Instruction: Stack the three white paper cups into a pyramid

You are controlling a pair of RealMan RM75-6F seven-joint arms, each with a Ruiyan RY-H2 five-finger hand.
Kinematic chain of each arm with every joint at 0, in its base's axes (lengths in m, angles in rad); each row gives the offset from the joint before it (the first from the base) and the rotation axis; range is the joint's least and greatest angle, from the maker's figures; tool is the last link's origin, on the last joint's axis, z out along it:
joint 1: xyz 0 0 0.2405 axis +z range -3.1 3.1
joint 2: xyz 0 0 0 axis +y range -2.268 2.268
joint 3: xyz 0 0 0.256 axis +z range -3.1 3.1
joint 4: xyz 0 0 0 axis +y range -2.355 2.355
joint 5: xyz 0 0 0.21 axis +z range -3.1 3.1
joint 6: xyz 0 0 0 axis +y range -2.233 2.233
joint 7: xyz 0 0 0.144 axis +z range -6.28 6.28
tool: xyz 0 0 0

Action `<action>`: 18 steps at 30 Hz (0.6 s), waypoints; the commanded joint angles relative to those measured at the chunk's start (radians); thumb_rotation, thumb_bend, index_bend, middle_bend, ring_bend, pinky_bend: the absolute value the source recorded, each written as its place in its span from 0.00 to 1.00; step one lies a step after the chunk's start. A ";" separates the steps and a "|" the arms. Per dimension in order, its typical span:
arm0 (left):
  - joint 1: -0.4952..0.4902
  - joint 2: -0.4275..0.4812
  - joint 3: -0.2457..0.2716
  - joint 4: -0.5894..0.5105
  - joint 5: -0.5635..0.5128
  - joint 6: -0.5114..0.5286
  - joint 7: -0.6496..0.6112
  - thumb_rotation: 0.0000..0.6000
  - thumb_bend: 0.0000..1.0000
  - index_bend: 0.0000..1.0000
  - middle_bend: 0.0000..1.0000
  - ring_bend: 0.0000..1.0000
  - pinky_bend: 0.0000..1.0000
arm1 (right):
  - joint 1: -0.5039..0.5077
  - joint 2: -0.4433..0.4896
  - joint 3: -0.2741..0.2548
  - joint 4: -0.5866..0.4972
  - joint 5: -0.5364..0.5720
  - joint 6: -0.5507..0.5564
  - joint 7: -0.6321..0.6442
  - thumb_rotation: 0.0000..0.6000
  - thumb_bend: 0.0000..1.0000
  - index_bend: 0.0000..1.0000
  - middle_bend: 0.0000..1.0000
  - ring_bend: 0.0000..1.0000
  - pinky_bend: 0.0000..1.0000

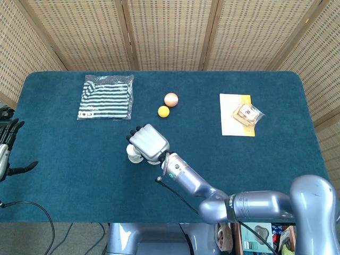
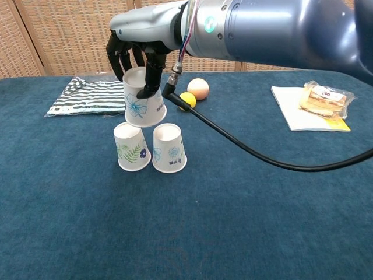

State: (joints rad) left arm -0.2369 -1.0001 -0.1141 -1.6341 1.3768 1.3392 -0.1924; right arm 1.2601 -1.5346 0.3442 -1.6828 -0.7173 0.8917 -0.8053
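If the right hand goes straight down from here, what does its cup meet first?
Probably the tops of the two base cups: the held cup in the right hand hangs just above them, though depth is uncertain.

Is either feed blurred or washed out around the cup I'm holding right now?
Chest view: the held cup and right robot hand are sharp, lighting even, no glare; the two base cups throw only soft shadows. Head view: also sharp and evenly lit, but the robot hand hides most of the held cup and of the right base cup.
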 commanded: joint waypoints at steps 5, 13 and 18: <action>-0.004 0.001 -0.002 0.004 -0.006 -0.013 -0.004 1.00 0.18 0.00 0.00 0.00 0.00 | 0.032 -0.028 -0.008 0.030 0.085 0.018 0.000 1.00 0.48 0.46 0.51 0.40 0.56; -0.005 0.000 -0.005 0.009 -0.014 -0.024 -0.005 1.00 0.18 0.00 0.00 0.00 0.00 | 0.067 -0.046 -0.022 0.049 0.156 0.040 -0.016 1.00 0.48 0.46 0.51 0.40 0.56; -0.007 -0.002 -0.007 0.010 -0.018 -0.029 0.000 1.00 0.18 0.00 0.00 0.00 0.00 | 0.083 -0.052 -0.024 0.048 0.182 0.051 -0.016 1.00 0.48 0.46 0.50 0.40 0.56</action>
State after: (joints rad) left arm -0.2442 -1.0021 -0.1210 -1.6240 1.3587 1.3105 -0.1929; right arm 1.3405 -1.5848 0.3215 -1.6352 -0.5378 0.9411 -0.8208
